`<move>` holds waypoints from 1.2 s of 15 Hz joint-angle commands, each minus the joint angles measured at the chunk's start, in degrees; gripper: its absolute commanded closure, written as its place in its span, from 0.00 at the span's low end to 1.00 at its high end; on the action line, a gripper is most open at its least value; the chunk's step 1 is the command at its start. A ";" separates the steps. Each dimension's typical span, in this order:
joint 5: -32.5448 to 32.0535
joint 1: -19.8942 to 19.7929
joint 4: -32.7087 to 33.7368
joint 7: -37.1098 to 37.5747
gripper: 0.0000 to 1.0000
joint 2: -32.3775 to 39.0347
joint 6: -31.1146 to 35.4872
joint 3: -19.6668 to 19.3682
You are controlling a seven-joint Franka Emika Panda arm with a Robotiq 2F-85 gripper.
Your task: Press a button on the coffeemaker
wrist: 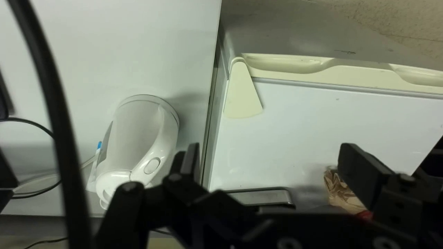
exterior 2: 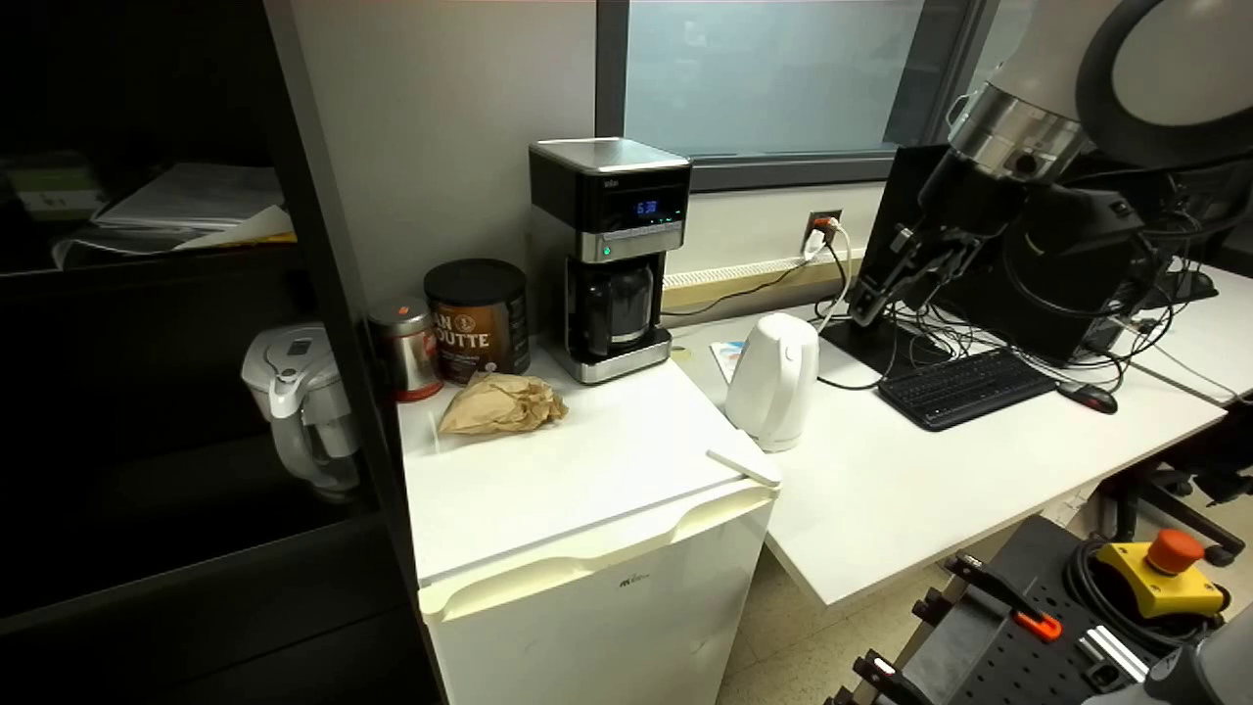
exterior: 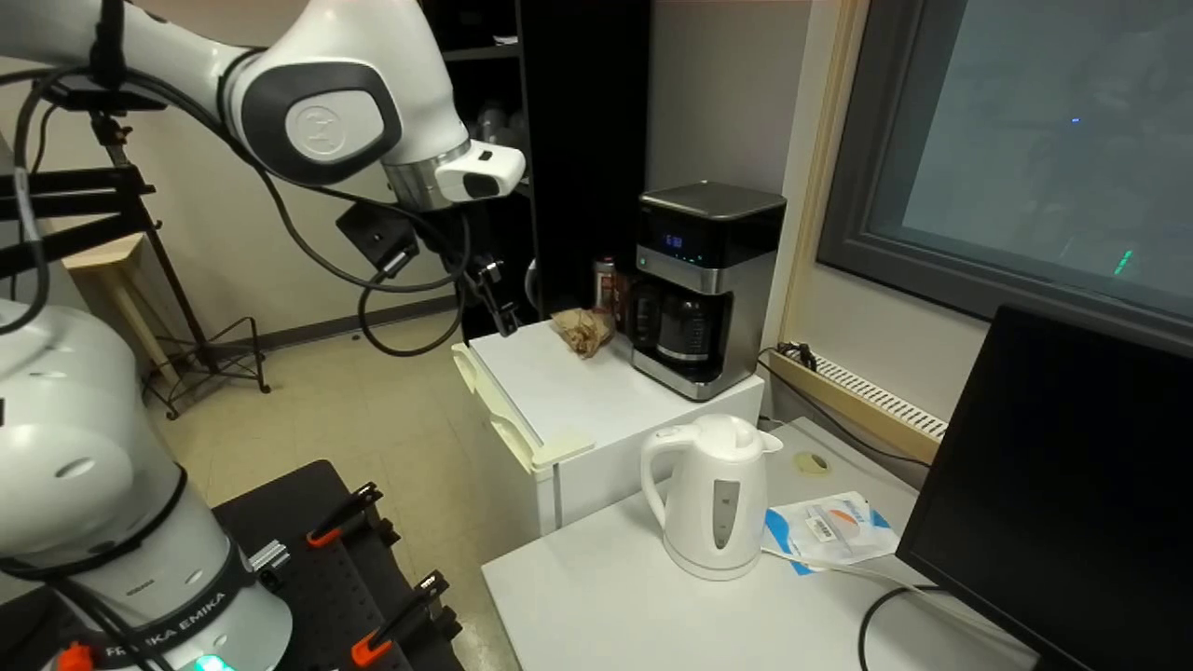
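A black, boxy coffeemaker [exterior 2: 609, 253] with a silver-grey top is stood at the rear corner of the white fridge top [exterior 2: 587, 480] nearest the white desk [exterior 2: 881, 490]. The black two-fingered gripper [wrist: 269, 152] is spread wide, with nothing held, well apart from the coffeemaker.

White kettle [exterior: 694, 505] on desk [exterior 2: 881, 509], crumpled brown bag [exterior 2: 501, 403] on fridge [exterior 2: 587, 470], black keyboard [exterior 2: 969, 387], computer monitor [exterior: 1072, 475]
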 commanded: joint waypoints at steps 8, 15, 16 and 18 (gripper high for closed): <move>-0.97 0.78 4.86 -2.62 0.00 16.36 18.52 0.49; -1.98 -0.03 12.18 -3.86 0.63 26.74 25.39 0.21; -2.41 -0.24 13.36 -3.94 0.69 28.24 26.22 0.19; -3.11 -0.62 15.87 -3.96 0.85 31.08 27.46 0.10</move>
